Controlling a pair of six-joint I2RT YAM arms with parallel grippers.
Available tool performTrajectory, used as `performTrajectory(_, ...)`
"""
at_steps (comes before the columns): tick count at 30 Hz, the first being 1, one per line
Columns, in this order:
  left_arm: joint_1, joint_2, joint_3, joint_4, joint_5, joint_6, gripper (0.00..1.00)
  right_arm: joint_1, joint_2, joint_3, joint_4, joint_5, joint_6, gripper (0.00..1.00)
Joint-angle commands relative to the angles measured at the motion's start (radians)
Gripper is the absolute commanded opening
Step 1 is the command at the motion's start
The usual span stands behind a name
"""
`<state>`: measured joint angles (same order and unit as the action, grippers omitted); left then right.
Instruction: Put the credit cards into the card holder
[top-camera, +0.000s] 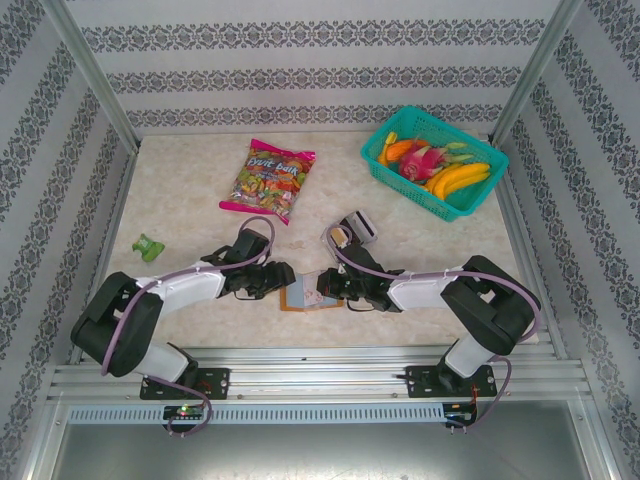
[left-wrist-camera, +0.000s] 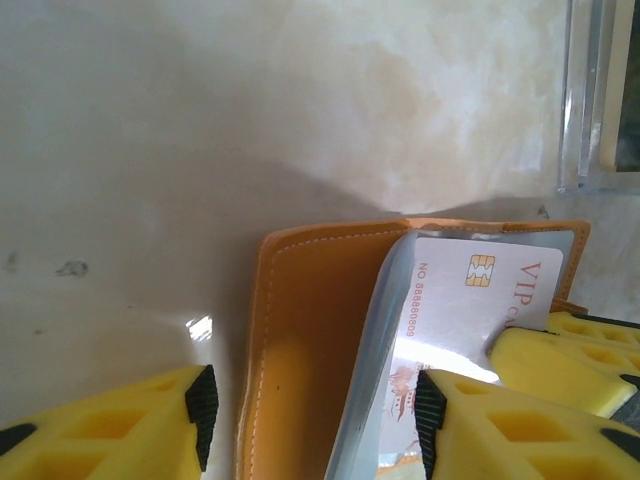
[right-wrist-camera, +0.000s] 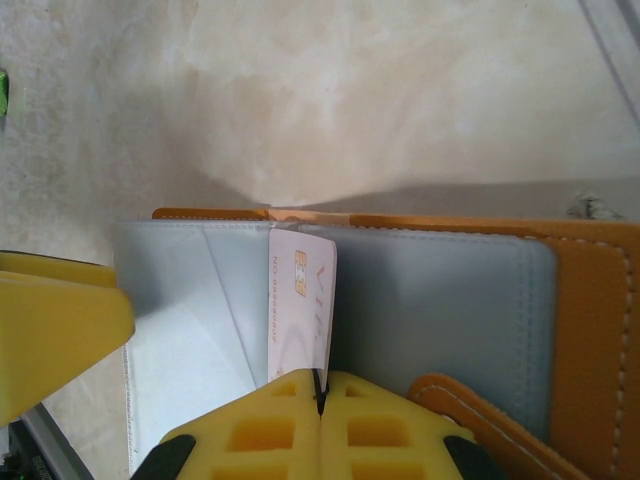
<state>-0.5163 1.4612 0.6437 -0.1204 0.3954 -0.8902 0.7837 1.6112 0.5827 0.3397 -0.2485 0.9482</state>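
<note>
found the card holder (top-camera: 308, 297) lying open on the table (top-camera: 180, 190) near its front edge, between both arms. noted the right gripper (right-wrist-camera: 320, 388) pinched tight on a long edge of a pale vip credit card (right-wrist-camera: 300, 295), entering a grey pocket (right-wrist-camera: 440, 300) of the holder. noted the left gripper (left-wrist-camera: 315, 415) spread wide, straddling the orange cover (left-wrist-camera: 300, 320), gripping nothing. judged the card light, stiff and slick; best held by that long edge, clear of the chip (left-wrist-camera: 481, 269). judged the pocket soft, liable to buckle. logged a clear tray (top-camera: 350, 232) just beyond.

Top view overhead — wrist views close, sharing card holder (left-wrist-camera: 300, 330).
</note>
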Motion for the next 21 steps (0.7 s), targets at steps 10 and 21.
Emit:
performTrajectory(10,-0.007,0.076,0.014,-0.031,-0.064,0.033,0.09,-0.011,-0.029,-0.011,-0.075,-0.003,-0.013,0.0)
performTrajectory(21,-0.007,0.094,0.014,-0.046,-0.074,0.048,0.01,-0.026,-0.181,-0.063,-0.084,0.069,-0.022,0.0)
